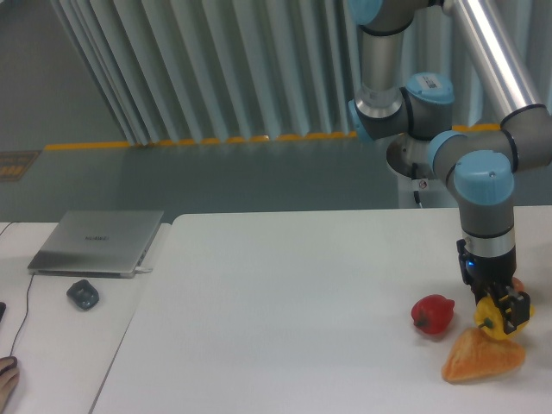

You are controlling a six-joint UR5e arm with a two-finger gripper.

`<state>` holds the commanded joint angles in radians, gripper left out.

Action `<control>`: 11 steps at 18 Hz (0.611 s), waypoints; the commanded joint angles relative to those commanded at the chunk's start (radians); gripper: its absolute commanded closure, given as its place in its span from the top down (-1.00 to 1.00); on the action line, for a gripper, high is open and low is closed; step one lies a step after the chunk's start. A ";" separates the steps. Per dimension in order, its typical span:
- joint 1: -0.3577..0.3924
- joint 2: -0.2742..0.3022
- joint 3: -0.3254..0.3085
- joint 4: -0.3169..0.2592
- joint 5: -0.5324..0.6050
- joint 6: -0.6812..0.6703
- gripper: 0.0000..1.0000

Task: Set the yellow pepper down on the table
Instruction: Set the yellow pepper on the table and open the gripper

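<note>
Yellow pepper (493, 320) clamped in gripper (498, 316) above bread (479, 356)

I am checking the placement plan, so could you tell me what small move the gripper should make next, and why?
Probably shift toward bare table before lowering: the gripper holds the yellow pepper right over the bread piece, with the red pepper close beside.
</note>
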<state>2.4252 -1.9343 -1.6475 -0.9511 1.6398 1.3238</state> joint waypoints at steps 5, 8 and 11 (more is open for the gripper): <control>0.006 0.009 0.002 0.000 0.000 0.005 1.00; 0.009 0.032 0.014 -0.005 -0.006 0.006 1.00; 0.014 0.038 0.046 -0.008 -0.076 0.006 1.00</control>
<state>2.4390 -1.8960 -1.6017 -0.9587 1.5635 1.3300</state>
